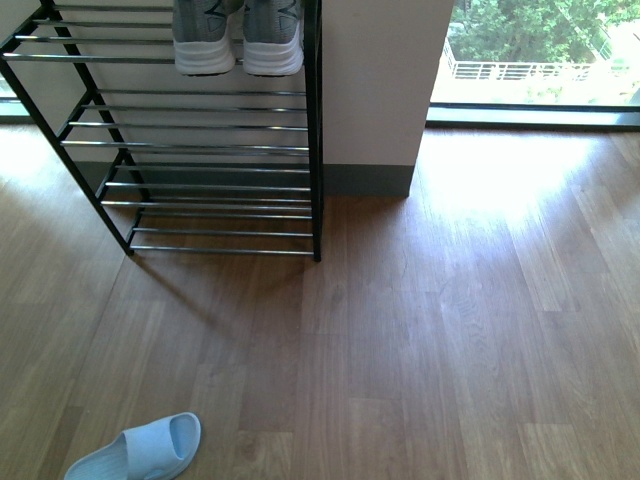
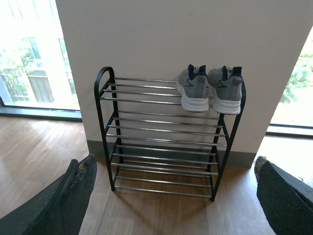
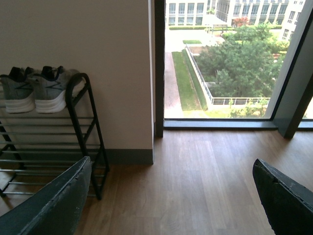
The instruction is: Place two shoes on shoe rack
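Pair racked on top tier, nothing held

Body cam: shoe rack [image 1: 316,150] stands at approx 11 o'clock on the wood floor [image 1: 420,340], backed against a pale wall [image 1: 385,80] w/ grey skirting [image 1: 365,180]. It has black side frames & thin silvery rods; the left wrist cam shows four tiers. Both shoes sit on the top tier, just beside each other, crowded to the rack's 3 o'clock end. Toward rack centre is the inner shoe [image 1: 205,40]; just beside the side frame is the outer shoe [image 1: 272,40]. Each has a grey knit upper, navy collar & thick white sole. The sole ends facing the robot stick out a bit past the front rod.

Pale blue slipper [image 1: 140,450] lies on the floor at approx 7 o'clock, well apart from the rack. Window [image 1: 540,50] at approx 1 o'clock is bright w/ daylight, w/ trees & a white railing outside.

Arms are seen only via the wrist cams.

- L end effector [image 2: 173,161]: released. Its two dark fingers [image 2: 73,196] are spread wide w/ nothing btwn them. It faces the rack front, apart from it.
- R end effector [image 3: 171,164]: likewise released, fingers [image 3: 54,205] wide apart, gripping nothing. Its cam takes in the rack's end w/ both shoes on top, and the window beside the wall.
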